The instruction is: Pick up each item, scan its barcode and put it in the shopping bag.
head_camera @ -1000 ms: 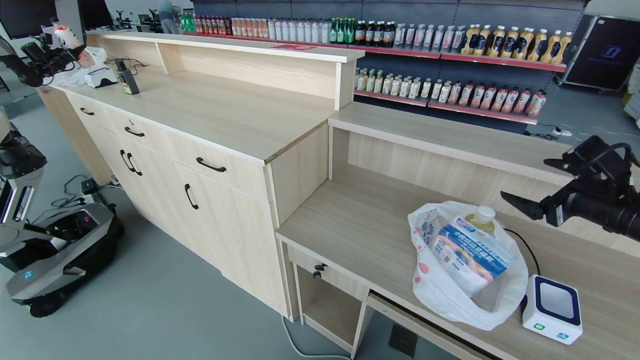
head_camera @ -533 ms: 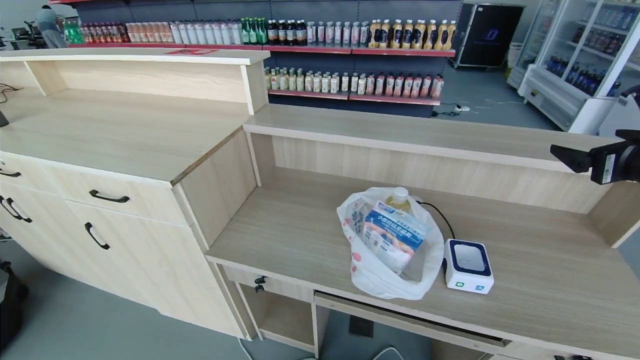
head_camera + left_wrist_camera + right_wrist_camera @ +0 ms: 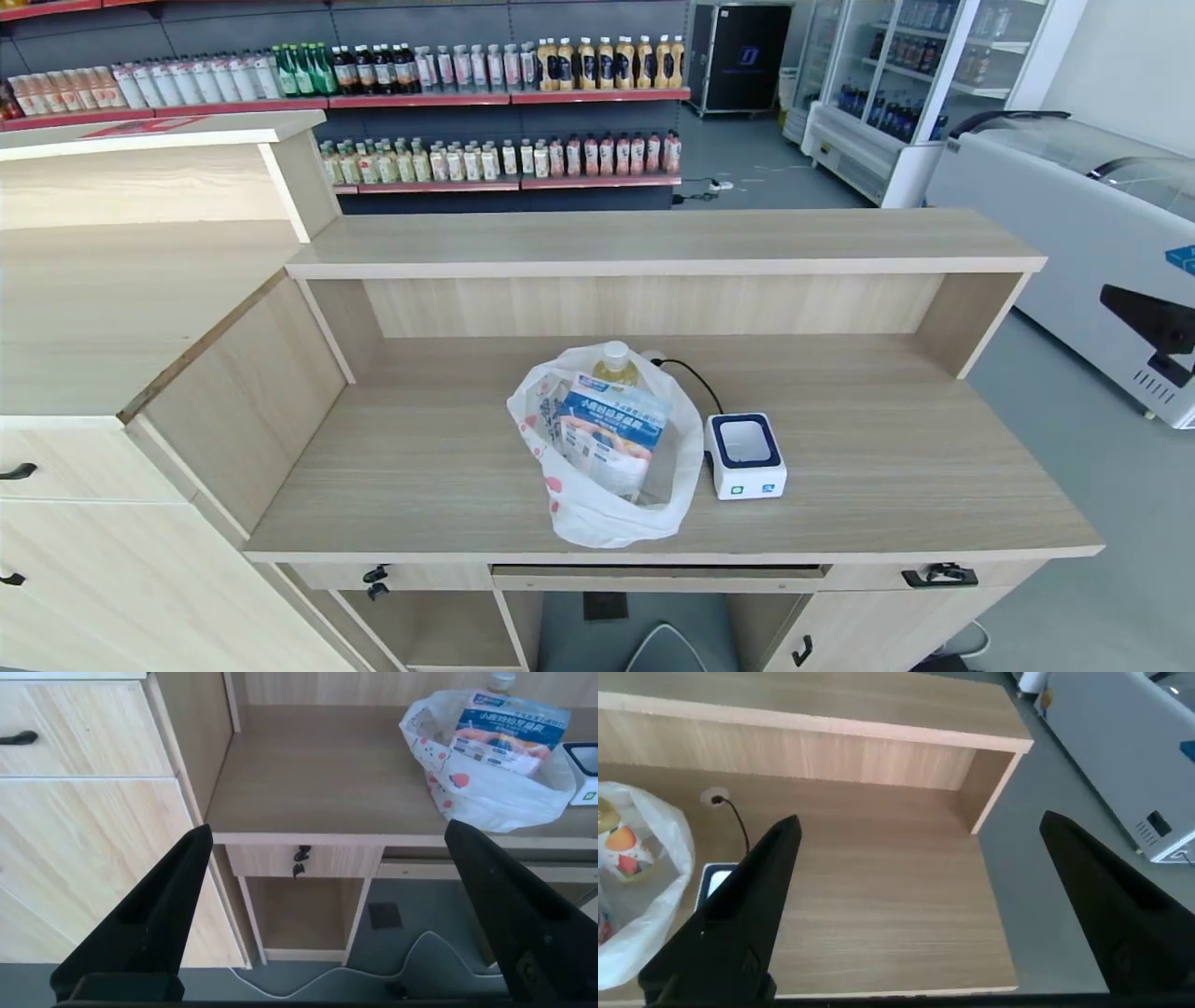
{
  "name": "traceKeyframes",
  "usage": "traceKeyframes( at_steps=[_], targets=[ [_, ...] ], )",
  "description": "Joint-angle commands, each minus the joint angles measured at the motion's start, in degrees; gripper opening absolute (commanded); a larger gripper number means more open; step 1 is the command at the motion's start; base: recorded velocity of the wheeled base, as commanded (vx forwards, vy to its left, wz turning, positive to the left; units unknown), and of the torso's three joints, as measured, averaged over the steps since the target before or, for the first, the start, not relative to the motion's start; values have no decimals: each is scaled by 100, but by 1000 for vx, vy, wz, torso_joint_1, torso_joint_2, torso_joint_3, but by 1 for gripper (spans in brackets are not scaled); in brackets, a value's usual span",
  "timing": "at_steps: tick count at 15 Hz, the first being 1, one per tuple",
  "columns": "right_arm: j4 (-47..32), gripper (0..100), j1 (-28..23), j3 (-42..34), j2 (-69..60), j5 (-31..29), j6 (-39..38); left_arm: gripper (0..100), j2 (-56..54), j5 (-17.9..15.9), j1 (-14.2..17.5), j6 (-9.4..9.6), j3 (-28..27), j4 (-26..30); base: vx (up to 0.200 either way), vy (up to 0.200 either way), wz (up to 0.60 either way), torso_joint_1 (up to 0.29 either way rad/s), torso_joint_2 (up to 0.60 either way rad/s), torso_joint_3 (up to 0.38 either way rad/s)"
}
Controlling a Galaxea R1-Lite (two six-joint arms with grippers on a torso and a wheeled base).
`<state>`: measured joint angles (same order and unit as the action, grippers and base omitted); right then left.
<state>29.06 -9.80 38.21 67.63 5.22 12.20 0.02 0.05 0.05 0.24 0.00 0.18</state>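
Note the bag (image 3: pixel 583 523) standing on the desk (image 3: pixel 887 467) with its mouth open upward, so that items can drop straight in; a packet (image 3: pixel 611 434) and a bottle (image 3: pixel 614 362) sit inside it. The scanner (image 3: pixel 744 455) stands just beside the bag, on its right, window up, so a barcode can pass over it on the way in. Your left gripper (image 3: pixel 327 829) hangs in front of the desk's left end, jaws wide apart and empty. Your right gripper (image 3: pixel 920 819) hovers over the desk's right end, likewise spread and empty. With both items bagged, the task looks largely done.
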Motion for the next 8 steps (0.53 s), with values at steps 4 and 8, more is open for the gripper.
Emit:
traceKeyframes(
  at_steps=[4, 8],
  targets=[
    [-261, 100, 172, -3047, -3520, -56, -544, 100, -2, 4, 4, 2, 0, -1, 0, 0, 0, 0, 0, 0],
    [-1254, 100, 506, -3821, -5067, -320, -807, 100, -2, 4, 4, -7, 0, -1, 0, 0, 0, 0, 0, 0]
  ],
)
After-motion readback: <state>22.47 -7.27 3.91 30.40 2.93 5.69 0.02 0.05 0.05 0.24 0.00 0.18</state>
